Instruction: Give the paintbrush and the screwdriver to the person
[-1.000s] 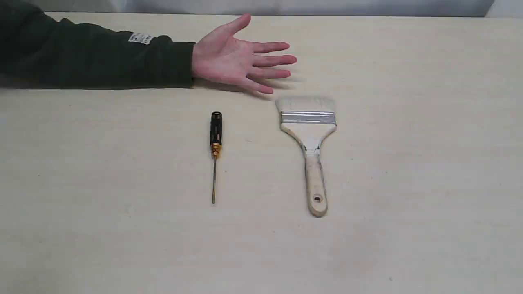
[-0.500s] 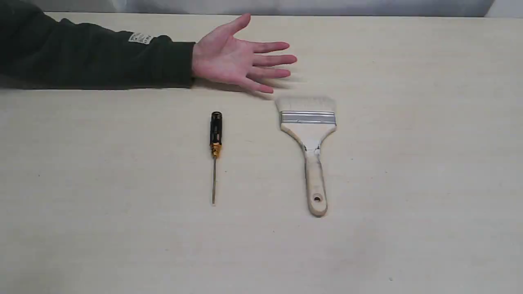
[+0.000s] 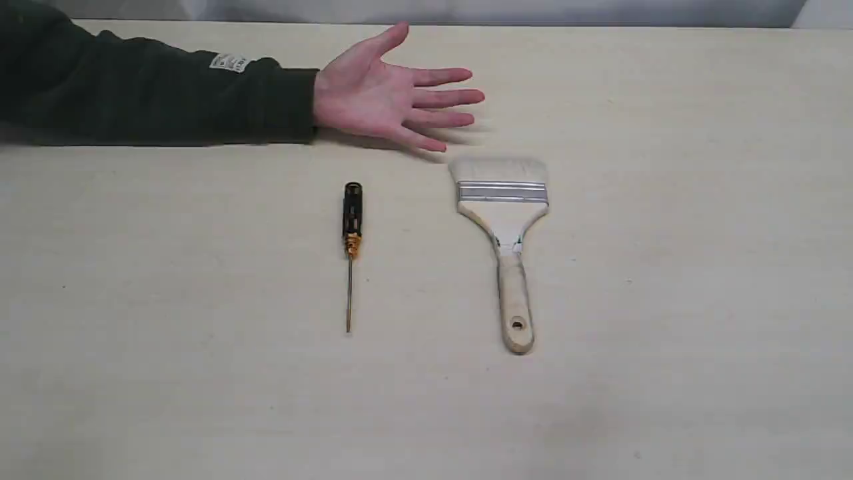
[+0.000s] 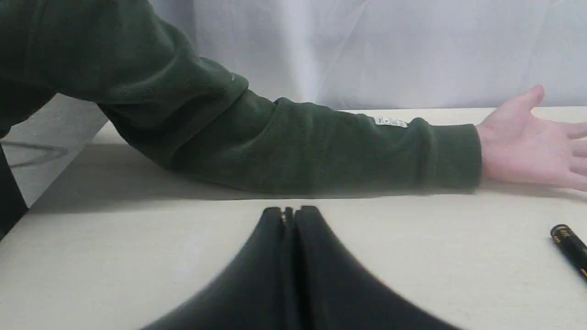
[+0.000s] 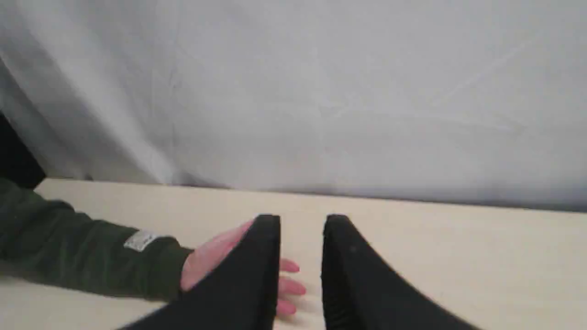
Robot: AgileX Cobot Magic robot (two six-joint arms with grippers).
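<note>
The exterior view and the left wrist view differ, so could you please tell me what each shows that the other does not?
Only the exterior view shows the paintbrush and the screwdriver's thin shaft. Only the left wrist view shows the left gripper, shut and empty. Both show the person's open hand, the green sleeve, the screwdriver's black handle and the table.

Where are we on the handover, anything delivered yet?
Done: nothing. The paintbrush and screwdriver both lie on the table, apart from the person's open hand. In hand: nothing; left fingers are shut and empty, right fingers slightly apart and empty, neither arm in the exterior view. Remaining: pick up and hand over both tools.
</note>
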